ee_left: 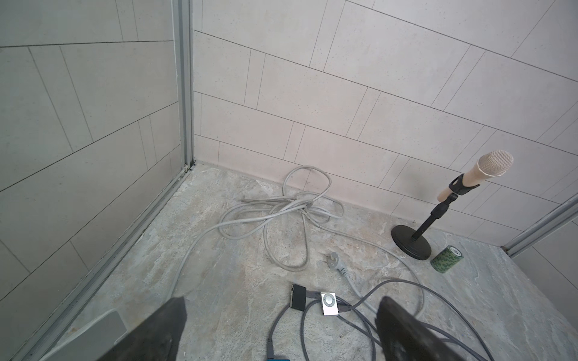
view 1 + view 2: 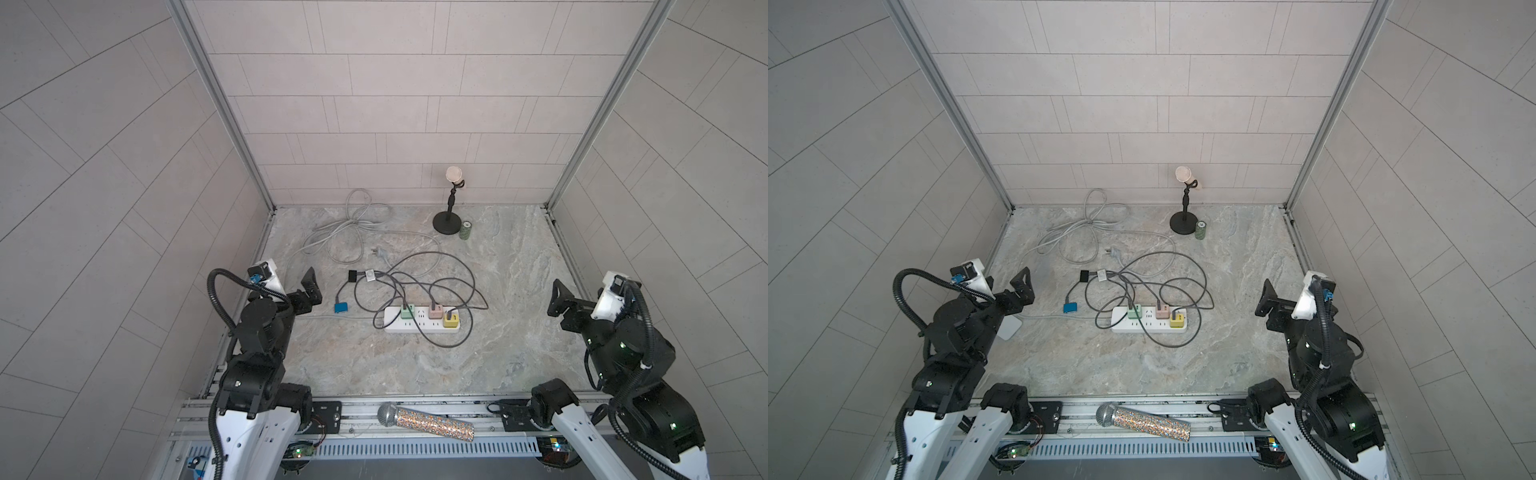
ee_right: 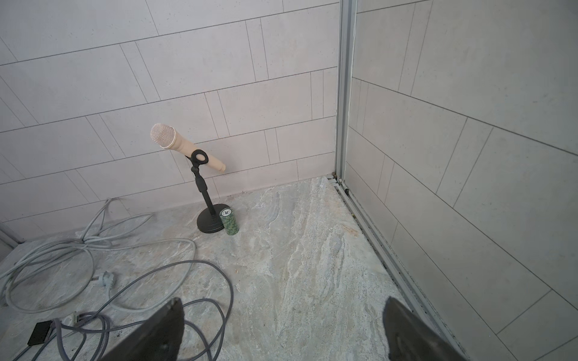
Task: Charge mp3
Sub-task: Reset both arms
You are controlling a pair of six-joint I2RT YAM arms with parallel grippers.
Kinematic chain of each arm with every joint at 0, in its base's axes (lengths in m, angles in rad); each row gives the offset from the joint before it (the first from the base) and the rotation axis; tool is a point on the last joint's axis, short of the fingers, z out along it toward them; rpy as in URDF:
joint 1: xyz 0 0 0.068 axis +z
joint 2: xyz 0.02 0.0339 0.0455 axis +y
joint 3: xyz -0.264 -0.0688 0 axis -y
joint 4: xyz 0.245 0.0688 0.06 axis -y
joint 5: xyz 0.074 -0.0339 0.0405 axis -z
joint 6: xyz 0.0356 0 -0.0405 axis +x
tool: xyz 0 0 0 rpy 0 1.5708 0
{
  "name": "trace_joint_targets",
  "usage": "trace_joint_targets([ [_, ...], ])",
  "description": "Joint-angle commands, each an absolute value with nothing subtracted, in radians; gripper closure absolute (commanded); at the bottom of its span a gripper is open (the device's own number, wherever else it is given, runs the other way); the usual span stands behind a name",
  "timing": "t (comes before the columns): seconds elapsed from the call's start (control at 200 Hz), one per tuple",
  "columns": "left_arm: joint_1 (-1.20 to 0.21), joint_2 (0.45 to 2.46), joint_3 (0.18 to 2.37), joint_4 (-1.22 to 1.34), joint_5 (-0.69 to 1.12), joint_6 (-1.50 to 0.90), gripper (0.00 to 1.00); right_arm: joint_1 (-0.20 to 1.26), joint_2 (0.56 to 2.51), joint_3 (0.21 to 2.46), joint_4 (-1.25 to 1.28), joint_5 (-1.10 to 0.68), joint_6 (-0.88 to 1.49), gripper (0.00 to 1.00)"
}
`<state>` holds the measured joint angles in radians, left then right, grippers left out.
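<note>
- While both arms sit at the table's sides, your left gripper (image 2: 311, 289) and right gripper (image 2: 556, 301) stand with jaws wide and empty, so I judge nothing is started.
- You find the mp3 player (image 1: 329, 303), a small silver square, flat on the table (image 2: 498, 353) just beside a black device (image 1: 298, 297), amid grey cables (image 3: 194, 262).
- Those cables run from three coloured chargers (image 2: 436, 311) on the power strip (image 2: 434, 327), which explains the tangle gathering there.
- One cable end lies against the player's side; whether it is seated, you cannot tell.
- Your left gripper sits nearer, its wrist camera facing the player, so it likely suits the reach.
</note>
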<state>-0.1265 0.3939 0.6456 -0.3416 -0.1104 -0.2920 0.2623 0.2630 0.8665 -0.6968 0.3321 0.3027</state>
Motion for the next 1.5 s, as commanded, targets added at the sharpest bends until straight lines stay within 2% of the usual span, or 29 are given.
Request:
trace_joint_targets([
  [0.0,-0.123,0.364,0.591,-0.308,-0.152,-0.323,0.00,0.259,0.174,0.817,-0.710,0.361,0.297,0.00],
  [0.135,-0.124,0.391,0.476,-0.169,-0.115,-0.394,0.00,0.259,0.096,0.758,-0.722,0.333,0.284,0.00],
  [0.295,-0.137,0.528,0.420,-0.019,-0.131,-0.420,0.00,0.259,0.074,0.706,-0.736,0.308,0.236,0.00],
  [0.645,-0.151,0.846,0.327,0.345,-0.308,-0.186,0.00,0.259,0.226,0.625,-0.541,0.312,0.241,0.00],
  [0.721,-0.150,0.868,0.302,0.402,-0.337,-0.144,0.00,0.259,0.251,0.566,-0.470,0.328,0.230,0.00],
  [0.851,-0.147,0.992,0.221,0.643,-0.381,-0.106,0.00,0.260,0.285,0.489,-0.294,0.360,0.201,0.00],
  [1.081,-0.147,1.339,0.158,1.115,-0.324,0.006,0.00,0.253,0.401,0.388,-0.067,0.476,0.125,0.00],
  [1.186,-0.138,1.484,0.183,1.224,-0.374,0.015,0.00,0.249,0.521,0.345,0.072,0.473,0.122,0.00],
  [1.261,-0.131,1.628,0.187,1.352,-0.315,0.019,0.00,0.247,0.623,0.344,0.132,0.480,0.118,0.00],
  [1.361,-0.122,1.609,0.233,1.252,-0.237,0.051,0.00,0.241,0.704,0.280,0.313,0.479,0.073,0.00],
  [1.491,-0.097,1.624,0.220,1.296,-0.216,0.029,0.01,0.181,0.759,0.171,0.559,0.423,0.057,0.00],
])
